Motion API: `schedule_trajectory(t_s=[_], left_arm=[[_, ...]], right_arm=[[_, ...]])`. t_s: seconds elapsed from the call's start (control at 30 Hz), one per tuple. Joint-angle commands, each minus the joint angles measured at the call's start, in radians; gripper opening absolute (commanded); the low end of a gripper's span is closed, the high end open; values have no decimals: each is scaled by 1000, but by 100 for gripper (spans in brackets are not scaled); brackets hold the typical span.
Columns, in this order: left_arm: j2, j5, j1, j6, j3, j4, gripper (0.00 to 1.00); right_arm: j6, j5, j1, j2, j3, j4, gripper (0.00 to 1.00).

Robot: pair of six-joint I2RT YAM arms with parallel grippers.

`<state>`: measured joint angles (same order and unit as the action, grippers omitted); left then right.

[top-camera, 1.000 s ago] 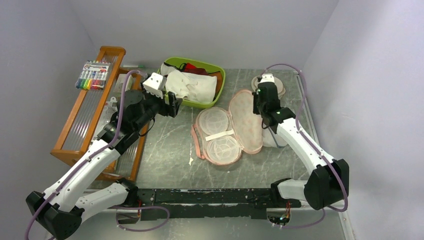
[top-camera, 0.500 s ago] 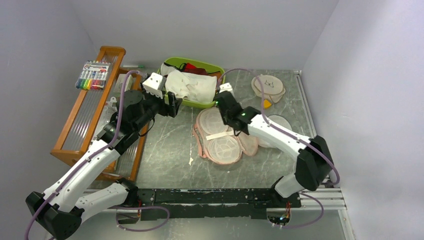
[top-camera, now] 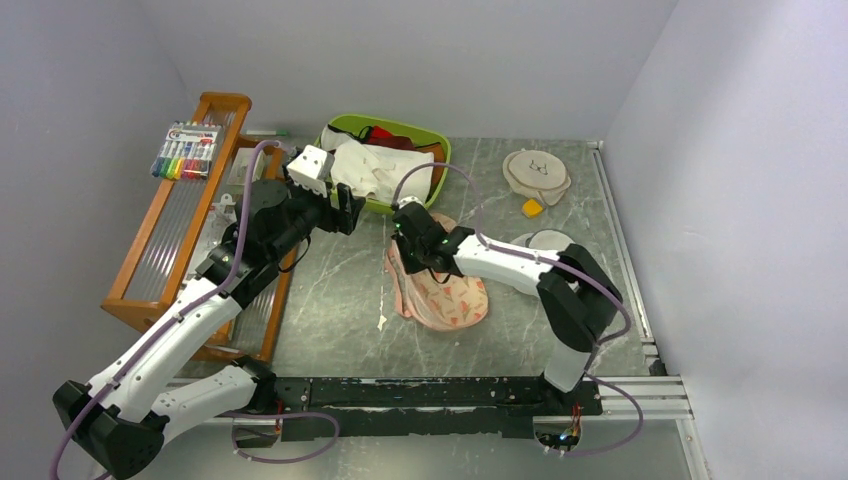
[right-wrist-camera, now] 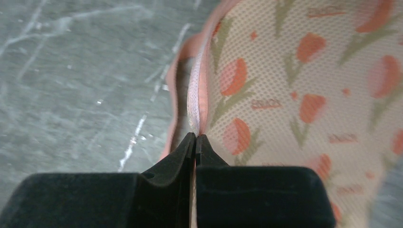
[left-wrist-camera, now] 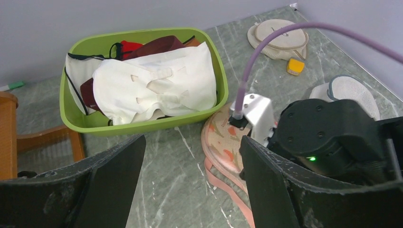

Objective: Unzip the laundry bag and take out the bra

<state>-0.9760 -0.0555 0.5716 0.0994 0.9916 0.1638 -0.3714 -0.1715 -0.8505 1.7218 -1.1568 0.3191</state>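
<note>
While right gripper (right-wrist-camera: 195,137) pinches laundry bag (right-wrist-camera: 285,85) rim, seemingly zip edging, left gripper (left-wrist-camera: 190,142) gapes empty near green tub (left-wrist-camera: 142,127).

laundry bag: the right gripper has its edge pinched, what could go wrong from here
1. The right gripper is shut on only the thin pink edging of the laundry bag, at the very fingertips, so a pull may slip it free.
2. Nothing else holds the bag down, so a pull may drag the whole pouch across the table.
3. The left gripper hangs open close beside the right arm's wrist; a move by either arm could make them collide.
</note>
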Motion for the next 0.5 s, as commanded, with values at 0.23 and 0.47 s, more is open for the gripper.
schedule_trajectory(t_s=[0.23,0.47], left_arm=[[-2,13,-9,5,39,-1,85],[-3,12,-9,3,41,0,85]], right_arm=[[-209,215,-2,94,102,-410,0],[-254,370,42,25,254,-606,37]])
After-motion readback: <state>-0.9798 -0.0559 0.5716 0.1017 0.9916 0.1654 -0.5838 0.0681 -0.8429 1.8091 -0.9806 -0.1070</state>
